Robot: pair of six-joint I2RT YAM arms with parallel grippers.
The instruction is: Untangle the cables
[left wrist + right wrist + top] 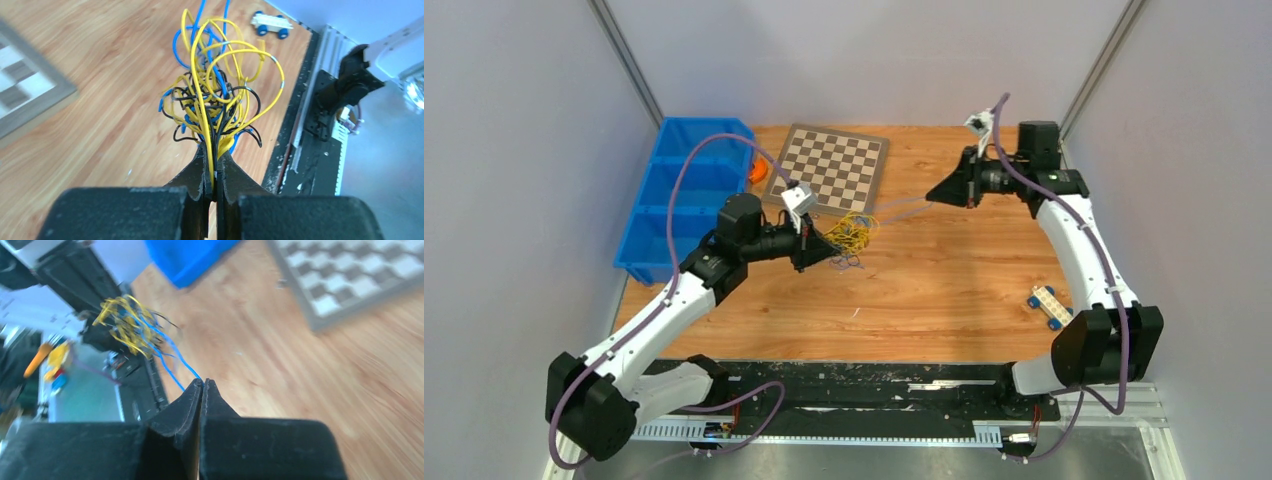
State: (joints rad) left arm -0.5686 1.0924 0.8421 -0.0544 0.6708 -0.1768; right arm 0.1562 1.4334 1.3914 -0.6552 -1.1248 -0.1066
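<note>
Blue plastic bin [684, 190] at about 10 o'clock on the table [944, 290], boxy, smooth walls, split into sections. Small orange thing [757, 172] right at its 3 o'clock rim, can't tell if inside or just beside. Flat checkered board [829, 168] next door at 12, brown and cream squares with a grey border. Wood-grain tabletop, kinda glossy. Little white toy car [1050, 306] with blue wheels way out at 4 o'clock, well apart from everything else.

Cables [852, 237] near the table's centre, just off the board's 6 o'clock edge. Loose wad of very thin bendy wires, mostly yellow loops plus some blue and black, all snarled together.

Left claw [832, 248] reaching in high from 8 o'clock, arm stretched out nearly flat. Black wedge-shaped fingers [197, 172] pinched tight on the wad's near side, yellow and black strands squeezed between them. Right claw [931, 196] coming in from 2 o'clock, elbow bent, pointing toward 9. Also clamped tight, on a couple of blue strands pulled taut out of the wad. Wad strung between the two; lifted off the wood.
</note>
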